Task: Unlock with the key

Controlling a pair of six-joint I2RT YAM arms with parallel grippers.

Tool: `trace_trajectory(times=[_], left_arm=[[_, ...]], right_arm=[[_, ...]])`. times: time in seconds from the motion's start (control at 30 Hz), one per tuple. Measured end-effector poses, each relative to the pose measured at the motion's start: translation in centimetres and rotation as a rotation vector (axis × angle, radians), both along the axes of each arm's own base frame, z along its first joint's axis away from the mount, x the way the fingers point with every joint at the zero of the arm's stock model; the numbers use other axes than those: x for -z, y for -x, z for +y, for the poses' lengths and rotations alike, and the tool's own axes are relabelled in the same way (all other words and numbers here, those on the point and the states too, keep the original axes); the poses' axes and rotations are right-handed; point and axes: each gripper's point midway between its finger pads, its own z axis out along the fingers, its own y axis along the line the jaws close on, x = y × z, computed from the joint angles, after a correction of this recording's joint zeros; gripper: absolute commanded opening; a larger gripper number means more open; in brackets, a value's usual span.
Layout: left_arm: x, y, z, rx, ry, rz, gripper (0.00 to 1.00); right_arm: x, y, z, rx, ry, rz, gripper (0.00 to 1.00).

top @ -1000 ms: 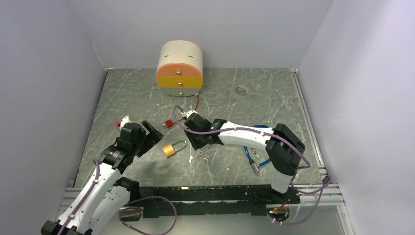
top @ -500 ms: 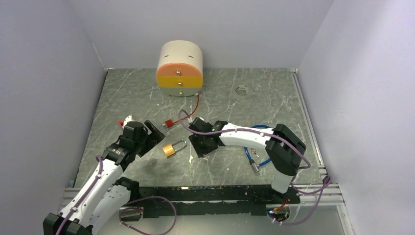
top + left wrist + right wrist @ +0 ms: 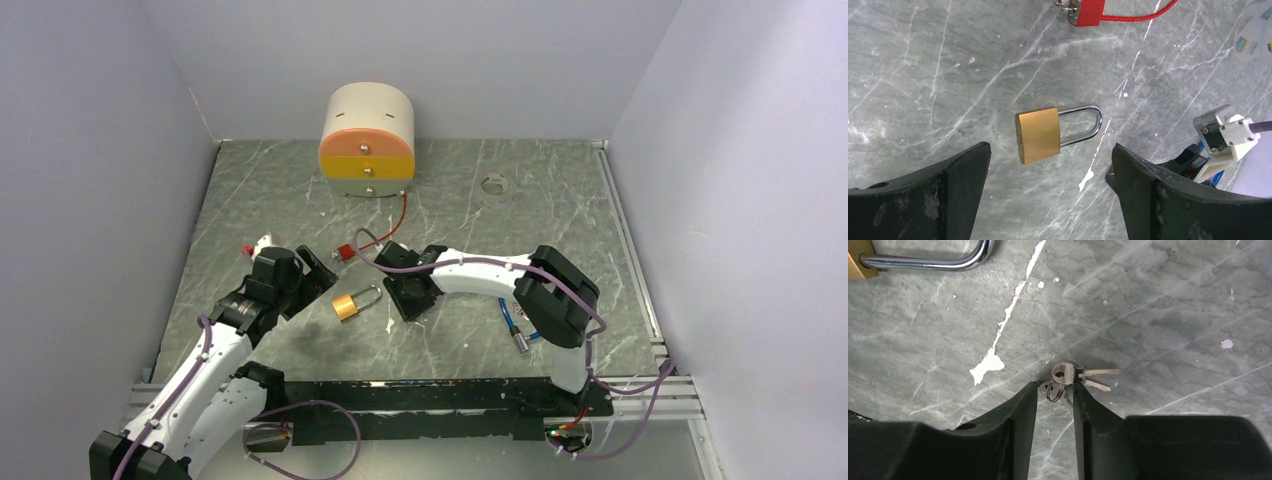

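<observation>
Right now my left gripper (image 3: 1048,152) hangs over the brass padlock (image 3: 1038,135) with its fingers (image 3: 963,175) spread wide, one on each side of the lock and clear of it. The padlock lies flat on the marbled table (image 3: 560,200), shackle seated in the body and pointing toward my right arm. My right gripper (image 3: 1055,390) is down at the tabletop just beside that shackle, fingers (image 3: 1023,410) drawn narrow. The small bunch of keys (image 3: 1075,377) sits on the table at their tips, its ring in the slim gap between them. From the wrist view I cannot tell whether the pads actually pinch the ring or only flank it. A red tag (image 3: 1088,12) on a red cord lies beyond the lock, apart from it
</observation>
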Motion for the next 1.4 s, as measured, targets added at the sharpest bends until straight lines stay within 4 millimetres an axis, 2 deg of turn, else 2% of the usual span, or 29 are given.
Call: trace_trajectory(times=[0.5,0.9,1.1,1.27,1.4], left_arm=[[-0.3,-0.4,-0.3,0.01,0.011,-0.018,0.94],[-0.3,-0.7,-1.7,0.065,0.058,-0.027,0.94],[-0.3,-0.7,-1.7,0.068,0.061,-0.028,0.94],[-0.3,-0.7,-1.8,0.068,0.061,-0.028,0.94],[-0.3,-0.7,-1.8,0.067,0.061,-0.027,0.94]], right_arm=[[-0.1,-0.5,0.0,0.034,0.015,0.007,0.0],[-1.3,-3.5,0.2,0.13,-0.147,0.067,0.0],[-2.1,-3.4,0.8,0.116,-0.179,0.06,0.12],[-2.3,-3.2,1.1,0.101,-0.191,0.06,0.27],[-2.3,-3.2,1.1,0.083,-0.189,0.053,0.31]])
